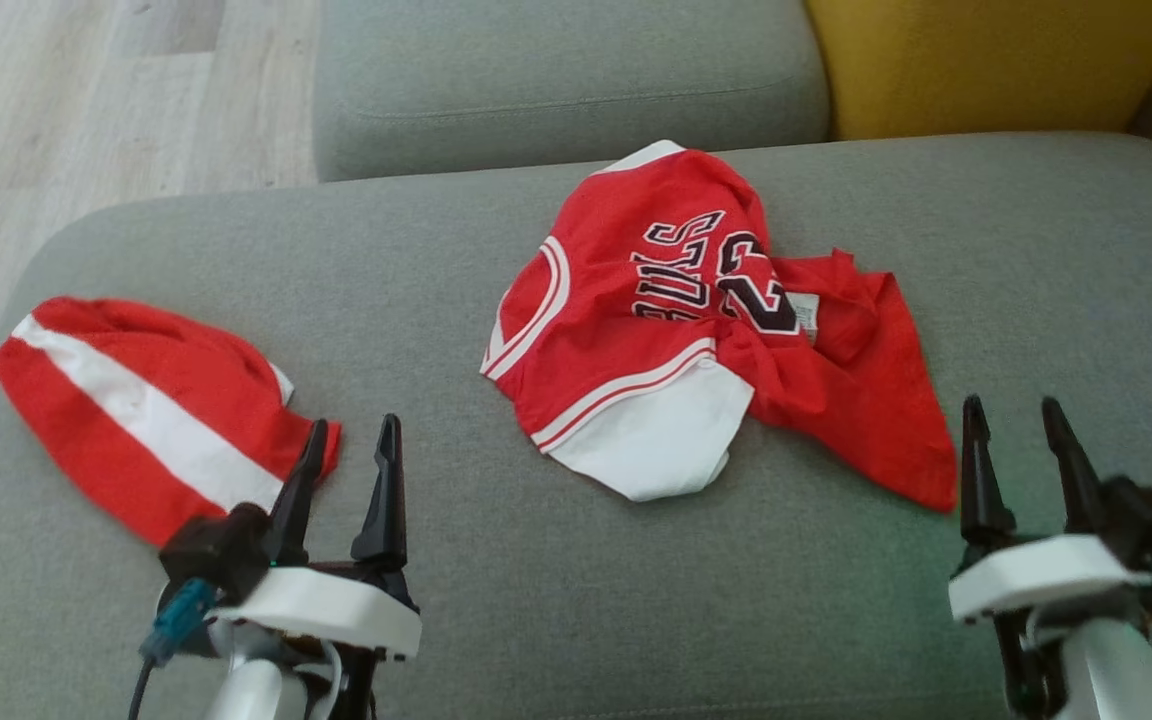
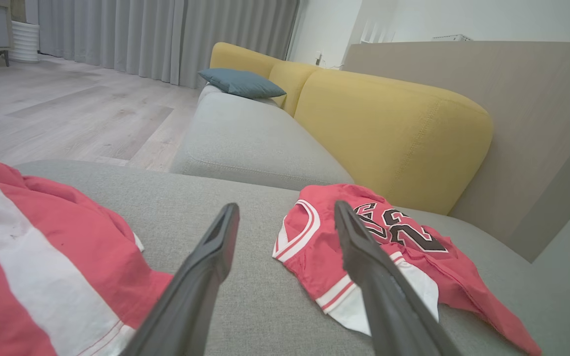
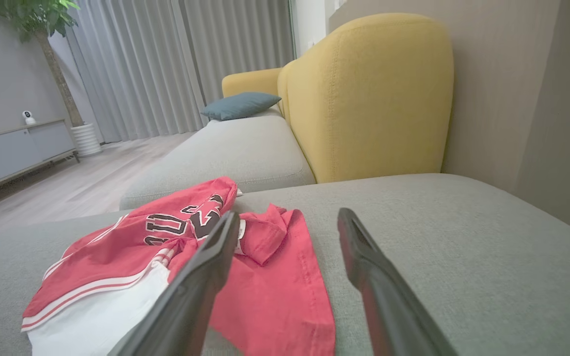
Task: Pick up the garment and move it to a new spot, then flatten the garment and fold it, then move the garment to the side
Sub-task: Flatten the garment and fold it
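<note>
A crumpled red jersey, the garment (image 1: 696,320), with white trim and black lettering lies in a heap on the grey sofa seat (image 1: 436,270); it also lies ahead in the left wrist view (image 2: 389,247) and the right wrist view (image 3: 176,247). My left gripper (image 1: 348,440) (image 2: 285,212) hovers open at the lower left, apart from the jersey, with nothing between its fingers. My right gripper (image 1: 1016,420) (image 3: 287,217) stands open at the lower right, just beside the jersey's right hem and not touching it.
A second red garment with a white stripe (image 1: 151,400) (image 2: 37,257) lies at the seat's left end, close to my left fingers. Behind are another grey seat cushion (image 1: 566,80), yellow backrests (image 1: 996,60) (image 2: 389,128) and a blue pillow (image 2: 240,81). Wood floor (image 1: 86,120) lies beyond the left edge.
</note>
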{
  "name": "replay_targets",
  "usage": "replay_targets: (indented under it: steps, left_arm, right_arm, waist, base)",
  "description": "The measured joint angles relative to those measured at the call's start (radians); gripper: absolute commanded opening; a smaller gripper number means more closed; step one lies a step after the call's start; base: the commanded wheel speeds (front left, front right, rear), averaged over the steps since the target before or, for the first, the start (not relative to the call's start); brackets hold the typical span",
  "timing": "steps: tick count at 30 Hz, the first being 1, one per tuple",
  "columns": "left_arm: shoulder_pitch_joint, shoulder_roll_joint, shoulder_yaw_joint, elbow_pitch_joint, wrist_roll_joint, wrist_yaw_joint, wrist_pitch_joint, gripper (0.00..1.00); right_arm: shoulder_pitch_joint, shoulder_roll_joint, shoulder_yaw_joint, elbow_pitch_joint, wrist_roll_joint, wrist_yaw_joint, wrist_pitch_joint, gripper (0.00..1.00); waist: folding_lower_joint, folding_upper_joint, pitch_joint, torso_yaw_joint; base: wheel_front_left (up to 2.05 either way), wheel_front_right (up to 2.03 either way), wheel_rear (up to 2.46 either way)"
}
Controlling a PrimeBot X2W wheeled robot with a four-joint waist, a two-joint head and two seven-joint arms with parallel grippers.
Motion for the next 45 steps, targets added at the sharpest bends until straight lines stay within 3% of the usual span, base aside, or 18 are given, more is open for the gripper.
replay_targets:
  steps: [5,13,21,28,35,45]
  left_arm:
    - [0.000,0.000,-0.001,0.014,-0.003,-0.001,0.000,1.00]
    - [-0.004,0.001,-0.030,0.050,-0.003,-0.010,0.000,1.00]
    - [-0.065,0.002,-0.210,0.235,-0.077,-0.037,0.003,1.00]
    - [-0.204,0.002,-0.337,0.374,-0.191,-0.036,0.075,1.00]
    - [-0.288,0.000,-0.397,0.459,-0.299,-0.037,0.126,1.00]
    - [-0.403,-0.001,-0.460,0.553,-0.381,-0.052,0.107,1.00]
  right_arm:
    - [0.077,0.018,-0.013,-0.105,0.034,0.000,0.017,1.00]
    - [0.091,0.020,-0.006,-0.166,0.046,0.000,0.052,1.00]
    - [0.091,0.020,-0.002,-0.188,0.046,0.000,0.064,1.00]
    - [0.084,0.020,0.008,-0.202,0.046,0.000,0.072,1.00]
    - [0.046,0.020,0.010,-0.211,0.046,0.000,0.071,1.00]
    - [0.026,0.020,0.018,-0.201,0.055,0.000,0.061,1.00]
  waist:
    - [0.0000,0.0000,0.004,-0.010]
    - [0.0000,0.0000,0.023,-0.027]
    - [0.0000,0.0000,0.055,-0.079]
    - [0.0000,0.0000,0.113,-0.138]
    - [0.0000,0.0000,0.163,-0.182]
    - [0.0000,0.0000,0.210,-0.227]
  base:
    - [0.00,0.00,0.00]
    - [0.00,0.00,0.00]
    - [0.00,0.00,0.00]
    - [0.00,0.00,0.00]
    - [0.00,0.00,0.00]
    - [0.00,0.00,0.00]
